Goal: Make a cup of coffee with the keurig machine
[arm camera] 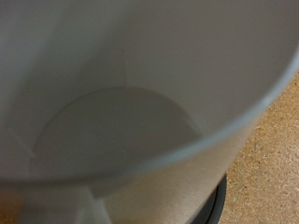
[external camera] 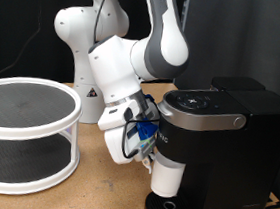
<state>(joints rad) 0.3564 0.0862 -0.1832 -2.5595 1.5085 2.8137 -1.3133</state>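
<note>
The black keurig machine (external camera: 227,134) stands at the exterior view's right, its lid closed. The white cup (external camera: 166,176) is upright under the machine's spout, on or just above the round drip base (external camera: 165,208). My gripper (external camera: 147,156) is at the cup's rim, on the side towards the exterior view's left, shut on the cup's handle. In the wrist view the cup's empty white inside (arm camera: 121,112) fills the frame. The black edge of the drip base (arm camera: 218,199) shows beneath it. The cup's handle is hidden.
A white round two-tier shelf (external camera: 21,132) stands at the exterior view's left. The table top is brown cork-like board (arm camera: 271,159). The machine's body is close beside the cup and gripper on the exterior view's right.
</note>
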